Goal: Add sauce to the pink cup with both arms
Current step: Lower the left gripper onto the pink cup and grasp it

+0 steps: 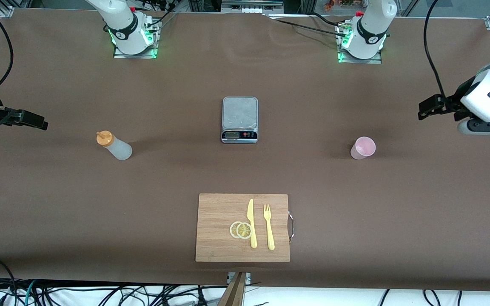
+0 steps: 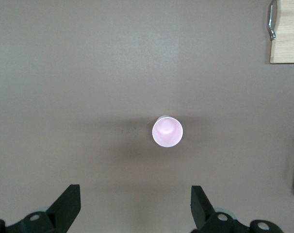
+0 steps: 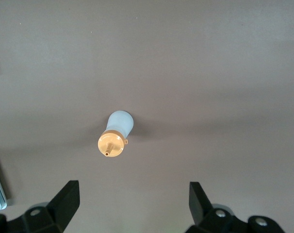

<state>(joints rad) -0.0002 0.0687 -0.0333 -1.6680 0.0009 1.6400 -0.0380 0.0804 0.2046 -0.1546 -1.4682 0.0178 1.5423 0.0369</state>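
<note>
The pale pink translucent plastic cup (image 1: 363, 148) stands upright on the brown bench (image 1: 58, 204), under the left tool (image 2: 135, 206), whose fingers are spread. The whitish squeeze bottle with orange nozzle cap (image 1: 114, 145) stands under the right tool (image 3: 134, 204), likewise spread and empty.

Bare table (image 1: 58, 204) around pink cup (image 1: 363, 148)

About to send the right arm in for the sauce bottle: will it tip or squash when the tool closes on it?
The sauce bottle stands upright, tall for its narrow base, so a sideways nudge could probably tip it. Its translucent body looks like soft plastic and may give under a squeeze, so close gently. The orange cap looks stiffer. How full it is cannot be told.
</note>
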